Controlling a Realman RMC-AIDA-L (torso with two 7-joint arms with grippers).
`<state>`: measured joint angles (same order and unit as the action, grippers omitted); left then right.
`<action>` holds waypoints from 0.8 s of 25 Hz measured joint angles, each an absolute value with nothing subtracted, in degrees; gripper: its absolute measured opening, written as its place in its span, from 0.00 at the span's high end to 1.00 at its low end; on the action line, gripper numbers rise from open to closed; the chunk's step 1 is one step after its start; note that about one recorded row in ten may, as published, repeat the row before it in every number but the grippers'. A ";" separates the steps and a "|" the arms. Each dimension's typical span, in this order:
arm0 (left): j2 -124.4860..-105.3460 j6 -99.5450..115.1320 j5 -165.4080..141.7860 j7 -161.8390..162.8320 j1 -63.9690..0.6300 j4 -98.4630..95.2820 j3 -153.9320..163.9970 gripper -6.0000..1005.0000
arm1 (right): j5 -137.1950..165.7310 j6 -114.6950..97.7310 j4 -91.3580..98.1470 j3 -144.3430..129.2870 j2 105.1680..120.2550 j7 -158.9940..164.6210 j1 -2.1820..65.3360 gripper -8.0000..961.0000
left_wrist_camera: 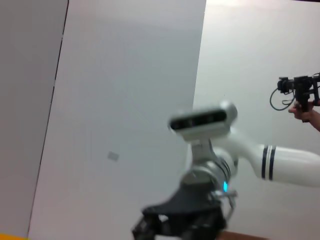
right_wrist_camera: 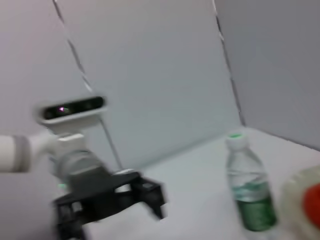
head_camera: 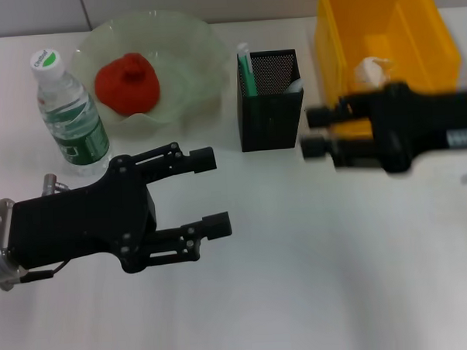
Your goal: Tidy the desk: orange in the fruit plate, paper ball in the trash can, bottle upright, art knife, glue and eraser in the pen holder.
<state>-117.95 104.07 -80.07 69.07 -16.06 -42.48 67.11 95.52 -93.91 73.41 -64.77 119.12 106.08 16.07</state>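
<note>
Spread-fingered, the left gripper (head_camera: 211,193) hovers near the desk's front-left; the right gripper (head_camera: 318,131), also apart, hangs beside the pen holder (head_camera: 270,100). Bottle (head_camera: 69,113) upright, orange (head_camera: 128,82) plated: withdraw both arms cleanly.

Orange (head_camera: 128,83), red-orange, resting in pale green wavy-rimmed plate (head_camera: 205,52) at table's far left. Clear bottle (head_camera: 69,114), green label, white-green cap, upright just beside plate's near-left edge. Black mesh holder (head_camera: 270,100) upright at centre, green and white items inside. White paper ball (head_camera: 371,70) inside yellow bin (head_camera: 429,35), far right.
</note>
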 joint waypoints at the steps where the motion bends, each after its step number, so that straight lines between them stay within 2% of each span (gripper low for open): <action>1: -117.79 104.13 -80.09 69.20 -16.06 -42.49 67.09 0.22 | 93.83 -94.84 70.50 -64.66 119.13 102.66 15.24 0.65; 6: -117.21 104.00 -81.56 70.64 -16.02 -42.47 67.06 0.22 | 89.41 -99.57 59.56 -65.04 119.48 87.14 12.53 0.47; 11: -116.65 103.79 -83.18 71.01 -15.46 -42.45 67.03 0.22 | 87.65 -102.84 50.06 -64.97 119.40 76.87 13.39 0.27; 20: -116.49 103.49 -85.94 70.53 -15.55 -39.81 63.47 0.22 | 84.80 -104.15 39.12 -64.64 119.32 66.14 16.36 0.27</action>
<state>-116.49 103.49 -85.95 70.53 -15.55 -39.81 63.47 84.80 -104.15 39.12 -64.64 119.32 66.14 16.36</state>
